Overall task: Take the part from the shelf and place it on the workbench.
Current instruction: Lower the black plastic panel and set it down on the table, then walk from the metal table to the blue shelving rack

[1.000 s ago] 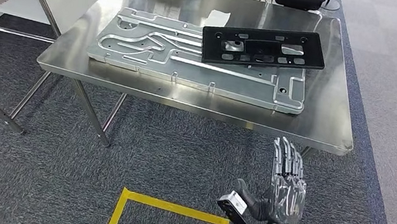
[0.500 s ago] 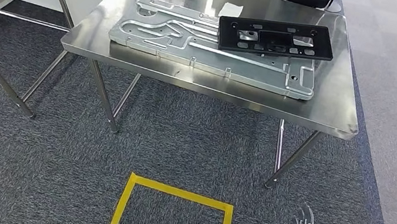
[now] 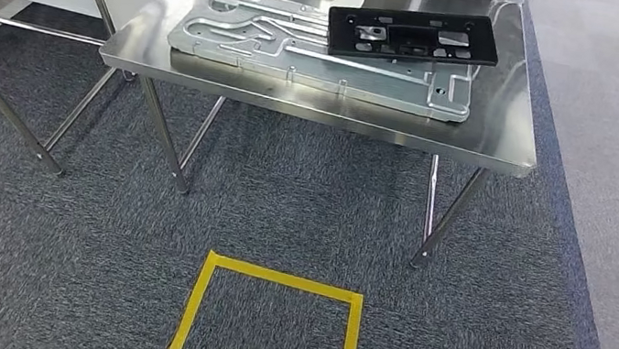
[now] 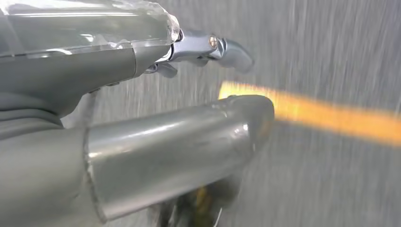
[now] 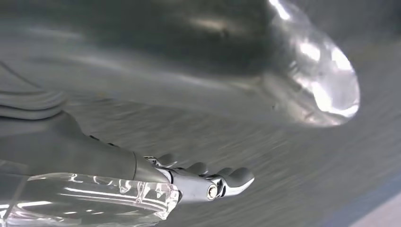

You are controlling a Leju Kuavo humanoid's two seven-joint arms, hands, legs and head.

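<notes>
Black flat part, slotted with cut-outs, lies on grey metal plate on tabletop, upper centre of frame. Left hand and right hand: fingers extended, holding nothing.

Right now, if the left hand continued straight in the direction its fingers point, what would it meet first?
Probably nothing but the grey carpet. In the left wrist view the left hand holds nothing, and past its fingers lie blurred floor and a strip of yellow tape. Depth is unclear.
</notes>
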